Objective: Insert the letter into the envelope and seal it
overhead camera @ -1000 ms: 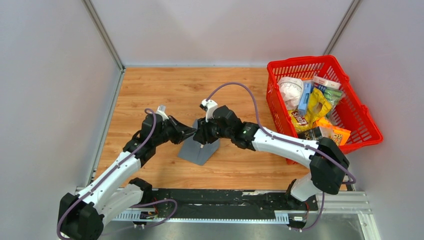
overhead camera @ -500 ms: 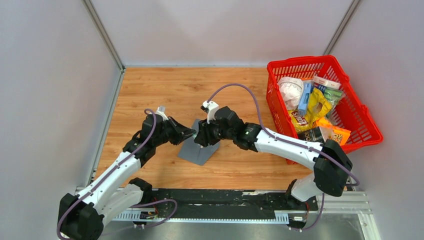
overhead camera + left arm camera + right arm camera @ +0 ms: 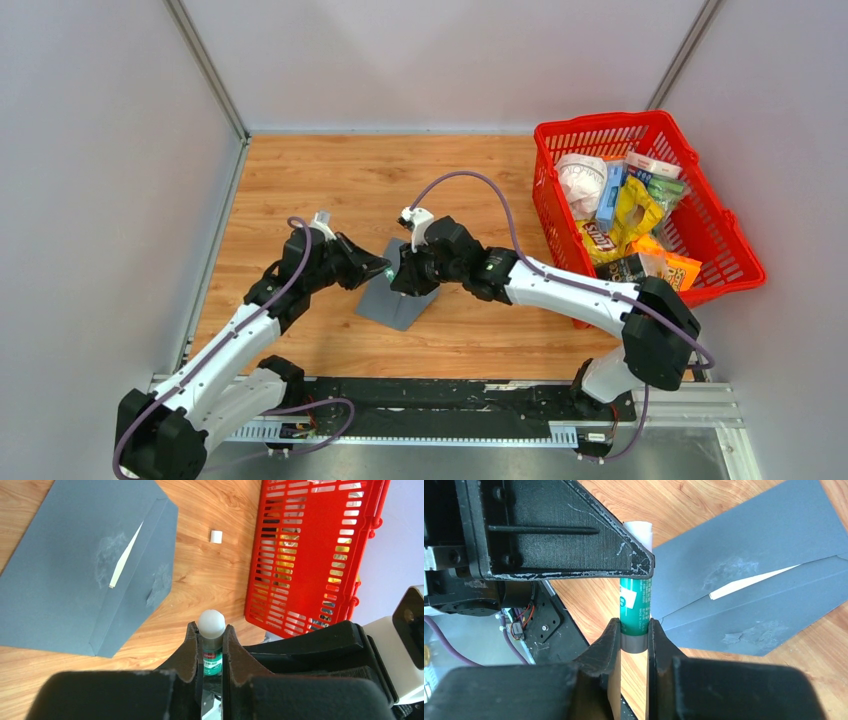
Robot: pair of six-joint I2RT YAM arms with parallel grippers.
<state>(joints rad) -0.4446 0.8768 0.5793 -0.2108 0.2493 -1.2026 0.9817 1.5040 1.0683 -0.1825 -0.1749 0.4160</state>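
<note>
The dark grey envelope (image 3: pixel 397 302) lies flat on the wood under both grippers. Its flap (image 3: pixel 145 585) is folded over, with dull smears on it. A thin sliver of the pale letter (image 3: pixel 125 555) shows at the flap's edge (image 3: pixel 754 581); the rest is hidden inside. A green glue stick (image 3: pixel 635 605) hangs above the envelope (image 3: pixel 749 555). My left gripper (image 3: pixel 210 635) is shut on its upper body, and the white glue tip (image 3: pixel 210 622) pokes out past the fingers. My right gripper (image 3: pixel 633 630) is shut on its grey base (image 3: pixel 634 643).
A red basket (image 3: pixel 553 130) full of snack packets stands at the right of the table, close to the right arm (image 3: pixel 310 555). A small white piece (image 3: pixel 216 536) lies on the wood between envelope and basket. Grey walls enclose the table on three sides.
My right gripper has shifted slightly towards the near edge of the table and its jaws have come in onto the glue stick's base. The left gripper and envelope stayed put.
</note>
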